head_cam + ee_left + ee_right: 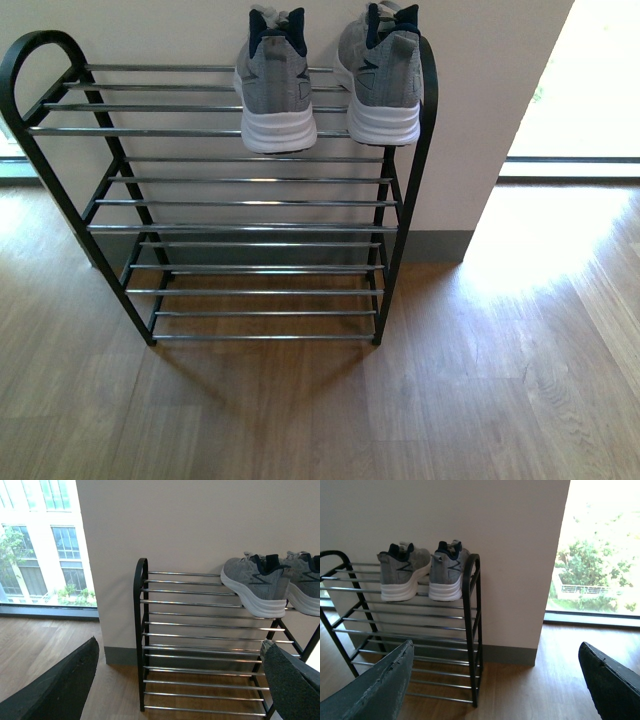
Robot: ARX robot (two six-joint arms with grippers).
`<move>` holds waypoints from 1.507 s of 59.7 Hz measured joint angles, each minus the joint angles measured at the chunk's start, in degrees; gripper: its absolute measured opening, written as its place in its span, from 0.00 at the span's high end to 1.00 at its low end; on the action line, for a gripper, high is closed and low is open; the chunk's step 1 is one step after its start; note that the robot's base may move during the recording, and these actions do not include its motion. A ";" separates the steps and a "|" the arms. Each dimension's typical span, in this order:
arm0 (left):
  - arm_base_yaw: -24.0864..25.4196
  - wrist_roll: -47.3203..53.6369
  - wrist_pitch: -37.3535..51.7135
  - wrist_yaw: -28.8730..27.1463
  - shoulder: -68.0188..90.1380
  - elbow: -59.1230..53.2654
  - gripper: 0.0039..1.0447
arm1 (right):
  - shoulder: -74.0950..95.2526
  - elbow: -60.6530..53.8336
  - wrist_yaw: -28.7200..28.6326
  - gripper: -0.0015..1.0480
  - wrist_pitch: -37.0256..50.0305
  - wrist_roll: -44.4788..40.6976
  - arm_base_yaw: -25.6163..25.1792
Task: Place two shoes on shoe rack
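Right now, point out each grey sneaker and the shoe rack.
Grey sneaker nearer the rack's middle (275, 88), front view, grey heel.
Grey sneaker at the rack's end (385, 72), front view, grey heel.
Shoe rack (250, 227), front view, second shelf's front rod.

Bright daylight throughout. Tall glass window (600, 555) beyond the right gripper (496, 647) overexposed, foliage washed pale. Front view: white glare patch on brown wood-plank floor (540, 260); soft shadow beneath black-framed, silver-rod shoe rack (250, 205). Rack rods glint faintly. Both grippers' dark padded fingers (60, 685) blurred, close to lens. Beyond the left gripper (180, 642), grey knit white-soled sneakers (255, 585) sharp, evenly lit.
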 joint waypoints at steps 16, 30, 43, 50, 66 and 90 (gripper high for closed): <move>0.00 0.00 0.00 -0.02 0.00 0.00 0.09 | 0.00 0.00 0.00 0.09 0.00 0.00 0.00; 0.02 0.00 0.00 -0.02 -0.02 0.00 0.09 | 0.00 0.00 -0.02 0.09 -0.04 0.00 0.00; 0.02 0.00 0.00 -0.02 -0.02 0.00 0.09 | -0.02 0.00 0.02 0.09 -0.07 0.00 0.00; 0.00 0.00 0.00 -0.02 -0.02 0.00 0.09 | -0.07 0.00 -0.02 0.09 -0.07 0.00 0.00; 0.02 0.02 0.00 0.04 -0.02 0.00 0.09 | 0.00 0.00 0.20 0.09 -0.11 0.00 0.00; 0.02 0.02 0.00 -0.02 -0.02 0.00 0.09 | -0.09 0.00 -0.02 0.09 -0.15 0.00 0.02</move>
